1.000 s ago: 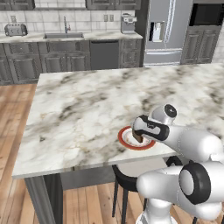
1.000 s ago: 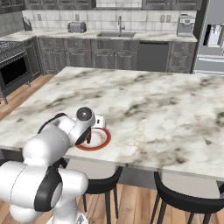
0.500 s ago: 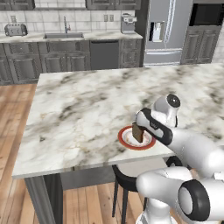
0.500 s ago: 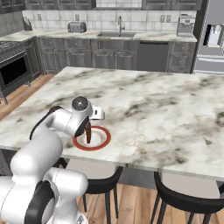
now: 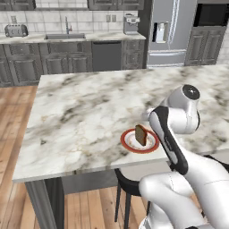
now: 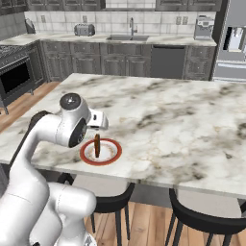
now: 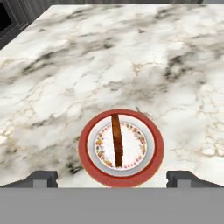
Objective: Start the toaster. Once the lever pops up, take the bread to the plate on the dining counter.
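Note:
The bread (image 7: 117, 140), a thin brown slice, stands on its edge in the middle of the plate (image 7: 87, 144), which is white with a broad red rim. The plate (image 5: 127, 144) rests near the front edge of the dining counter (image 5: 80, 112). My gripper (image 7: 113, 178) hovers above and just short of the plate, open, its two dark fingertips (image 7: 41, 177) wide apart with nothing between them. In the right base view the bread (image 6: 97, 145) and plate (image 6: 86, 156) sit just below my hand. The grey toaster (image 5: 15, 30) stands far off on the back worktop, left of the sink.
Dark stools (image 6: 110, 202) are tucked under the counter's near edge. Grey cabinets, a sink (image 6: 127, 36), a coffee machine (image 5: 130, 23) and a steel fridge (image 5: 167, 31) line the back wall. A black oven (image 6: 17, 77) stands at the left. Wooden floor lies between.
My hand has lifted and pulled back from the plate. The bread stays standing on the plate, free of the fingers.

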